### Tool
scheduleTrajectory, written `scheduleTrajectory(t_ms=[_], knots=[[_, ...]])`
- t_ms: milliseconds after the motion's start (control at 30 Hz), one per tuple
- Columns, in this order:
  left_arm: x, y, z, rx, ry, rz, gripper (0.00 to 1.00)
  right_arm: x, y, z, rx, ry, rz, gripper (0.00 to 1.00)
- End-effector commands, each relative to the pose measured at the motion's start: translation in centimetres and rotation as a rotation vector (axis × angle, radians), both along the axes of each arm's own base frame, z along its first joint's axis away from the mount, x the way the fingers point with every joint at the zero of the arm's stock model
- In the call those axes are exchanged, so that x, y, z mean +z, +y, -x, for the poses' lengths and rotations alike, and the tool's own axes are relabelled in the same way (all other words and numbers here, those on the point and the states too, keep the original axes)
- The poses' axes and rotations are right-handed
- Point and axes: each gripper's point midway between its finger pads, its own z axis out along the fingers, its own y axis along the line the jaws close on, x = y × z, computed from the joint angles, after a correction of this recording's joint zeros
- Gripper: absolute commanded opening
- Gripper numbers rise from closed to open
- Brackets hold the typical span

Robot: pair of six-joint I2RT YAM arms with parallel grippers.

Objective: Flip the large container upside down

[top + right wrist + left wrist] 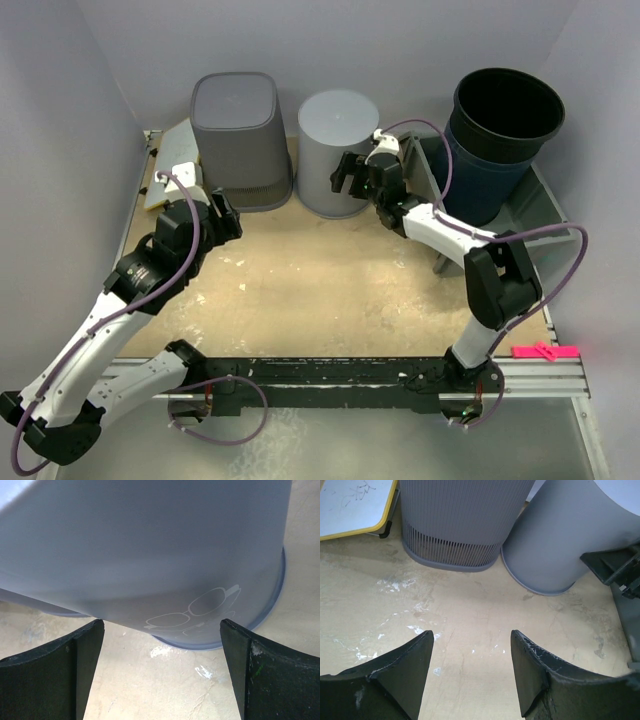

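Observation:
A light grey round container (335, 150) stands mouth down at the back middle of the table. It fills the right wrist view (150, 545), with a glasses drawing near its rim, and shows in the left wrist view (565, 535). My right gripper (346, 176) is open and empty just in front of its wall (162, 625), not touching it. A larger dark blue-black container (500, 130) stands upright, mouth up, at the back right. My left gripper (228, 215) is open and empty over bare table (471, 635).
A dark grey ribbed bin (238, 140) stands mouth down at the back left, also in the left wrist view (460, 520). A white board with a yellow edge (175, 165) lies left of it. A grey tray (545, 210) holds the dark container. A pink clip (545, 351) sits on the front rail.

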Motion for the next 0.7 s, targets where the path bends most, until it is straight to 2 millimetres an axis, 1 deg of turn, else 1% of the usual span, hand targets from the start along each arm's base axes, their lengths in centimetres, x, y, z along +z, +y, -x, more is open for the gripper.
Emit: scheduleTrajectory(t_ms=[0, 67, 133, 200, 267, 333, 433, 500, 533, 600, 667], knots=[[-0.1, 0.1, 0.2, 0.007, 0.0, 0.028, 0.6, 6.5, -0.9, -0.4, -0.039, -0.111, 0.009, 1.0], [-0.1, 0.0, 0.1, 0.006, -0.004, 0.025, 0.6, 8.6, -1.5, 0.8, -0.018, -0.131, 0.026, 1.0], [-0.2, -0.2, -0.2, 0.001, -0.008, 0.027, 0.6, 11.1, -2.3, 2.5, 0.016, -0.166, 0.065, 1.0], [-0.1, -0.5, -0.5, -0.007, -0.01, 0.026, 0.6, 13.7, -2.8, 4.7, 0.085, -0.195, 0.108, 1.0], [0.0, -0.9, -0.8, -0.015, -0.014, 0.022, 0.6, 16.6, -4.6, 6.3, 0.088, -0.237, 0.184, 1.0], [0.3, -1.1, -1.2, -0.021, -0.021, 0.02, 0.6, 19.0, -6.9, 7.3, 0.053, -0.273, 0.297, 1.0], [0.8, -1.4, -1.7, -0.024, -0.032, 0.014, 0.6, 22.9, -10.5, 7.9, -0.015, -0.321, 0.487, 1.0], [1.3, -1.5, -2.0, -0.023, -0.041, 0.016, 0.6, 24.6, -12.8, 7.7, -0.053, -0.307, 0.608, 1.0], [1.4, -1.6, -2.0, -0.022, -0.043, 0.018, 0.6, 25.4, -13.8, 7.5, -0.071, -0.295, 0.639, 1.0], [1.6, -1.6, -2.0, -0.024, -0.048, 0.026, 0.6, 26.5, -16.3, 6.5, -0.126, -0.253, 0.666, 1.0], [1.6, -1.7, -1.9, -0.027, -0.047, 0.036, 0.6, 27.0, -18.6, 5.5, -0.175, -0.209, 0.7, 1.0]])
